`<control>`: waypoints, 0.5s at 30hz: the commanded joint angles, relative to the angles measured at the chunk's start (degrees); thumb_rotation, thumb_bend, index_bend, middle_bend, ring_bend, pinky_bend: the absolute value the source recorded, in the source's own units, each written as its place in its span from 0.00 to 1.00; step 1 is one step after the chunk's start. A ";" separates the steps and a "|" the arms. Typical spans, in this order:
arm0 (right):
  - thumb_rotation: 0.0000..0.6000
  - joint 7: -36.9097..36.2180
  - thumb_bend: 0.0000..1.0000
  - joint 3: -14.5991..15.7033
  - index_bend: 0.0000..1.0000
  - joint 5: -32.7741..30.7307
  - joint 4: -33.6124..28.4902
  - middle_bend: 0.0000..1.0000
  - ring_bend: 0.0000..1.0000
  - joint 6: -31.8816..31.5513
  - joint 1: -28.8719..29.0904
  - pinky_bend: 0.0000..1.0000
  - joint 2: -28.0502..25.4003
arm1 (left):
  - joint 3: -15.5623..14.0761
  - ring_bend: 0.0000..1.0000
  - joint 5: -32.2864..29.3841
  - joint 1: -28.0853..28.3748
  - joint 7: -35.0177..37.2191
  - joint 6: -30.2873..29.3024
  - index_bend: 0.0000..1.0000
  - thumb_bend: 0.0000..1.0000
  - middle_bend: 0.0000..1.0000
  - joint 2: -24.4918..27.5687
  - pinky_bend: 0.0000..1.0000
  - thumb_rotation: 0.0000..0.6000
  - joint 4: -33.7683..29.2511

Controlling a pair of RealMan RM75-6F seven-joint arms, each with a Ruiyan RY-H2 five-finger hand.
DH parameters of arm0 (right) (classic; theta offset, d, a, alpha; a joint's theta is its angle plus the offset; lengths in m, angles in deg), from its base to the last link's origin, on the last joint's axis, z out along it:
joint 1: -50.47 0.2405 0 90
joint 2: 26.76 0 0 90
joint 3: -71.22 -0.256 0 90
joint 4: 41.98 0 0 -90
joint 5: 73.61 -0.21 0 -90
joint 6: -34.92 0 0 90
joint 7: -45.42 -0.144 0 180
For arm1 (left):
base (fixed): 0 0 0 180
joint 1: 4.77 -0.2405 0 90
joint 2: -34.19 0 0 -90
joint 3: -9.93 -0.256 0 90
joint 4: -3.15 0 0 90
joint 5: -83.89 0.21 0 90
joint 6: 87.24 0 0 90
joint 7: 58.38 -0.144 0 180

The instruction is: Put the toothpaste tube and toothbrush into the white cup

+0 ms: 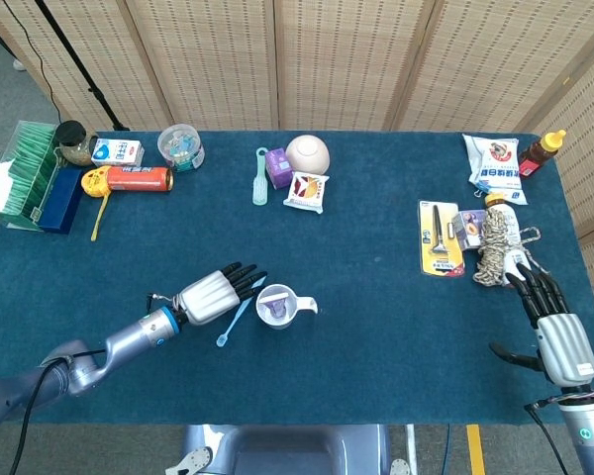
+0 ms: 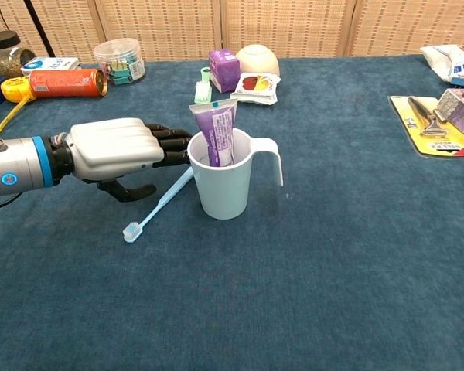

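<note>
I see my left hand [image 1: 216, 293], fingers spread, over the toothbrush [image 1: 240, 310] beside the white cup [image 1: 279, 306] holding the toothpaste tube [image 1: 274, 312]; right hand [image 1: 557, 336] idle.

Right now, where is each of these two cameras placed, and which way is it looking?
Head view: high above the table's near edge, looking steeply down on the blue table; both arms show, left hand and right hand.
Chest view: low at the near edge, looking across the tabletop toward the screens; only the left hand shows.
Shared: the white cup holding the toothpaste tube, the toothbrush lying beside it, and the left hand.
</note>
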 commanded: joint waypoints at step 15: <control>1.00 -0.48 0.00 -0.26 0.00 -0.27 -0.09 0.00 0.00 -0.43 -0.30 0.04 -0.32 | 0.77 0.00 -3.74 1.96 -8.33 7.60 0.15 0.50 0.06 3.00 0.16 1.00 -8.51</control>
